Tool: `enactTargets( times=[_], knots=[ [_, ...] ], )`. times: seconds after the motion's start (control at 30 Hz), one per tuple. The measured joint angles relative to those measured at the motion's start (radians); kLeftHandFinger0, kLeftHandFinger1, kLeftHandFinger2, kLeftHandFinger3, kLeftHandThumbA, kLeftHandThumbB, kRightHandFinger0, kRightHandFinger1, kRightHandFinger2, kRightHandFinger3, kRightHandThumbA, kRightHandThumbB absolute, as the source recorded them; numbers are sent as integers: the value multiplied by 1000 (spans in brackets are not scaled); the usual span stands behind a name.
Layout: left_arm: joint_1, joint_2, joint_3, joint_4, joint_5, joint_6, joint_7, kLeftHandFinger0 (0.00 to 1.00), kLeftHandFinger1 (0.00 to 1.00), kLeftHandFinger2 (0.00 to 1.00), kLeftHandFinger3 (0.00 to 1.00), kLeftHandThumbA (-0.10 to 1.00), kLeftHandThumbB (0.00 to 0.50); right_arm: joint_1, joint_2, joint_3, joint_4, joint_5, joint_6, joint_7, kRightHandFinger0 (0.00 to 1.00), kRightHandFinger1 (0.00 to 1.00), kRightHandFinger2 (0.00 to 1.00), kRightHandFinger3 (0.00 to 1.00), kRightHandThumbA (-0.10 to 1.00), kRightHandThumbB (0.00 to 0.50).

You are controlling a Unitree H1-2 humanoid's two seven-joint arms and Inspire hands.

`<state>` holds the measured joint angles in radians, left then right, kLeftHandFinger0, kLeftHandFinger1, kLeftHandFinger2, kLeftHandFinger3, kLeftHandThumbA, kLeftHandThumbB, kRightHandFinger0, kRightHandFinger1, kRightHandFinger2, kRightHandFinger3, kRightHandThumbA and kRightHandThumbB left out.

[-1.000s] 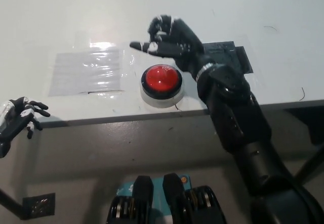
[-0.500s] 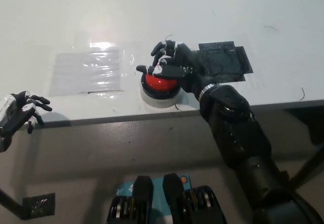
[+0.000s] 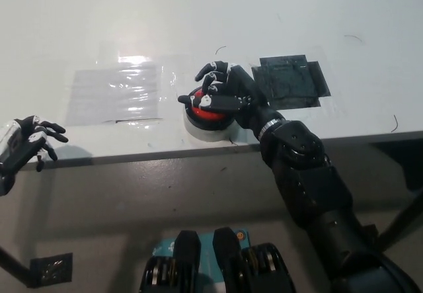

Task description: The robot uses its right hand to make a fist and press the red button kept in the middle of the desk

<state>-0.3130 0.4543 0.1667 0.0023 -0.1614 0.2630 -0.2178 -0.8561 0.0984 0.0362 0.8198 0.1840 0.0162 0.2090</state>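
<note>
Black right hand (image 3: 228,94), curled into a loose fist with nothing held, resting knuckles-down on top of the round red dome button (image 3: 206,110). Most of the red cap hidden beneath the fist; only a sliver of red showing at the left and front of the hand, with the pale ring base (image 3: 205,129) peeking out just below. Contact looks made, though how deep the cap sits cannot be told.

Directly under the hand, then: the button, close to the near edge of the white desk (image 3: 277,15), roughly midway along it. Forearm running back from the fist toward the lower right, so the press axis seems straight down through the knuckles rather than sideways. Judged from that, little left but a downward push, or a lift if the press is already complete.

To the left of the hand, flat on the desk: a clear glossy plastic sheet (image 3: 115,91), well apart from the button. Just beyond and to the right of the hand: a dark square taped patch (image 3: 291,81), near the wrist but not under it.

Far off to the left and near desk level: white left hand (image 3: 23,144), fingers apart, idle, holding nothing, much farther from the button than the right.
</note>
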Motion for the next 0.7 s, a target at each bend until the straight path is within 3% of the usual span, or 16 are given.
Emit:
enactTargets(
  times=[0.1, 0.27, 0.33, 0.43, 0.53, 0.6, 0.7],
  knots=[
    [0, 1, 0, 2, 4, 0, 0, 150, 283, 434, 581, 550, 0, 3, -3, 0, 0, 0, -1, 4, 0, 0, 219, 350, 1000, 380],
    [0, 1, 2, 3, 7, 0, -1, 173, 295, 436, 582, 543, 0, 16, -8, 0, -6, 0, -1, 5, 0, 0, 222, 348, 1000, 407],
    [0, 1, 3, 1, 8, 1, -1, 177, 304, 455, 590, 549, 0, 17, -8, 0, -6, 0, -2, 5, 0, 0, 221, 340, 1000, 390],
    [0, 1, 5, 0, 8, 1, -1, 130, 277, 430, 577, 541, 0, 19, -9, 1, -4, 1, -3, 8, 0, 0, 227, 334, 1000, 400],
    [0, 1, 6, -1, 8, 1, -1, 145, 281, 433, 575, 539, 0, 20, -11, 1, -4, 1, -4, 13, 0, 0, 224, 323, 1000, 402],
    [0, 1, 6, 0, 8, 1, -2, 163, 291, 439, 583, 533, 0, 21, -11, 1, -7, 1, -3, 15, 0, 0, 226, 342, 1000, 379],
    [1, 1, 7, -2, 8, 2, -2, 154, 287, 432, 579, 529, 0, 25, -11, 0, -28, 1, 1, 15, 0, 0, 231, 377, 1000, 391]
  ],
)
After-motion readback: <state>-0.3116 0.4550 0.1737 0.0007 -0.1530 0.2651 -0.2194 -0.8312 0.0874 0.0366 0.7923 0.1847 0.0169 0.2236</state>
